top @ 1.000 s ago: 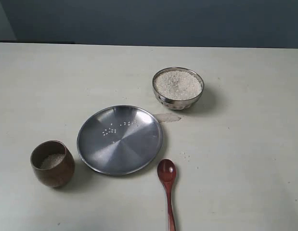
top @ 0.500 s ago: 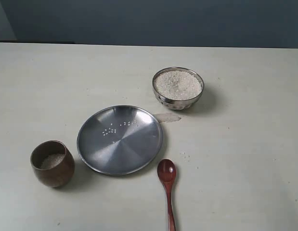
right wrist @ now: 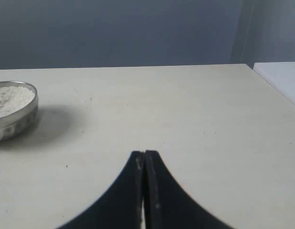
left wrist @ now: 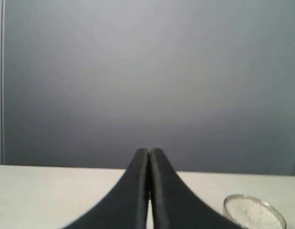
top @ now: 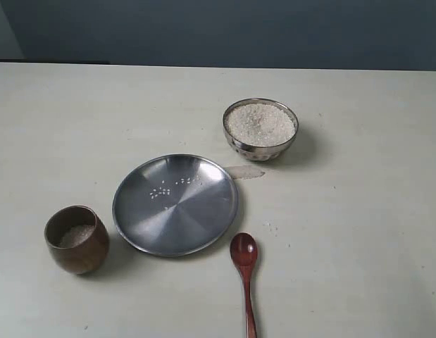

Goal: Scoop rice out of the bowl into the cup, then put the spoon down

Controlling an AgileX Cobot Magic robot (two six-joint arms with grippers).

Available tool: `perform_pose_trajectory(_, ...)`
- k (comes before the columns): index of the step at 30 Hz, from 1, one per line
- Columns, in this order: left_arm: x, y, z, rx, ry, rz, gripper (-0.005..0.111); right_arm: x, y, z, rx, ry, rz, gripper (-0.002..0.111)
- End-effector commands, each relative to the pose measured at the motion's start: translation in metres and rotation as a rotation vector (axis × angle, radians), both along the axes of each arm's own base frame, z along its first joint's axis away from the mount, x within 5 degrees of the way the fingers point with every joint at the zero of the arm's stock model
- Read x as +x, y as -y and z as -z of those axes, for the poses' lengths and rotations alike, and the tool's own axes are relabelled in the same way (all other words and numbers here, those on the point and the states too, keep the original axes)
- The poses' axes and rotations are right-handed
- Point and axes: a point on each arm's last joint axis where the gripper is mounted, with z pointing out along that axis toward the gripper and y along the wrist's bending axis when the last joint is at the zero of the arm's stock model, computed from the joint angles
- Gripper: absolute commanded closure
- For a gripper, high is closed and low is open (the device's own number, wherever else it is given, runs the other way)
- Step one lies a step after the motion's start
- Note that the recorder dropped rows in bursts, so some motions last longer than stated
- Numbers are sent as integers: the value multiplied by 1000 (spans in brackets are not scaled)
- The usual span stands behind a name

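The steel bowl (top: 260, 129) stands at the back right of the table, heaped with white rice (top: 260, 123). The brown wooden cup (top: 77, 239) sits at the front left with a little rice in its bottom. The dark wooden spoon (top: 246, 274) lies on the table in front of the plate, head toward the bowl. No gripper shows in the exterior view. In the left wrist view my left gripper (left wrist: 149, 151) is shut and empty, with the bowl (left wrist: 253, 212) off to one side. My right gripper (right wrist: 144, 153) is shut and empty above bare table, the bowl (right wrist: 14, 109) farther off.
A wide flat steel plate (top: 175, 203) lies between cup and bowl, with a few stray grains on it. A faint smear (top: 246, 172) marks the table between plate and bowl. A dark blue wall runs behind the table's far edge.
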Motion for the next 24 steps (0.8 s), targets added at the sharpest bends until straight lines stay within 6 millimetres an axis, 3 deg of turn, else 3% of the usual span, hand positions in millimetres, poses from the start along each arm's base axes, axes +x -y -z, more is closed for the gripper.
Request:
perform_pose_trajectory(1, 4, 2, -17, 100, -140, 16, 106, 0, 0, 1, -1, 7, -2, 109)
perform_pose_trajectory(5, 15, 1, -24, 146, -304, 20, 106, 0, 0, 1, -1, 7, -2, 109)
perform_pose_trajectory(10, 42, 1, -24, 143, -542, 60, 106, 0, 0, 1, -1, 7, -2, 109)
perform_pose_trajectory(19, 97, 10, 12, 15, -1005, 189, 106, 0, 0, 1, -1, 8, -2, 109)
perform_pose_trajectory(24, 118, 8, 23, 2, -1069, 182, 106, 0, 0, 1, -1, 8, -2, 109)
